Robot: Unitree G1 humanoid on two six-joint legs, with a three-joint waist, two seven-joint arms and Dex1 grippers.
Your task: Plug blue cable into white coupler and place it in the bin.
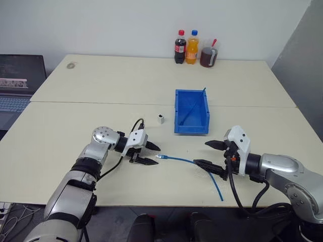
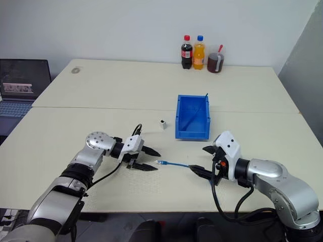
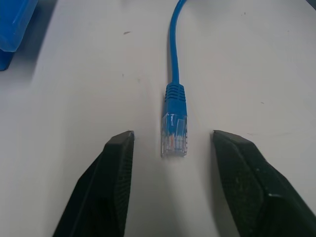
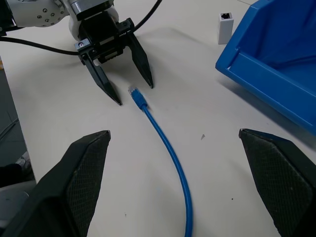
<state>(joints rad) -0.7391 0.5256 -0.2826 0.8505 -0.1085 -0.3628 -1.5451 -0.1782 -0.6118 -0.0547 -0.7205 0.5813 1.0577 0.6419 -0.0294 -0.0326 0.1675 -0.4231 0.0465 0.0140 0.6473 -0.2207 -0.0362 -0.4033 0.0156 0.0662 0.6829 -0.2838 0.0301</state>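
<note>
L gripper (image 2: pixel 150 160) open at blue cable (image 2: pixel 174 164) plug; R gripper (image 2: pixel 202 160) open.

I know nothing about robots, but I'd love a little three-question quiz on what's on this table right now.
1. True or false: the white coupler lies inside the bin.
2. Which gripper has the plug of the blue cable between its open fingers: A left gripper, B right gripper?
3. Fill in: the cable's plug rests on the ____.

Key: 1 false, it stands on the table beside the bin. 2 A, not yet gripped. 3 table.
</note>
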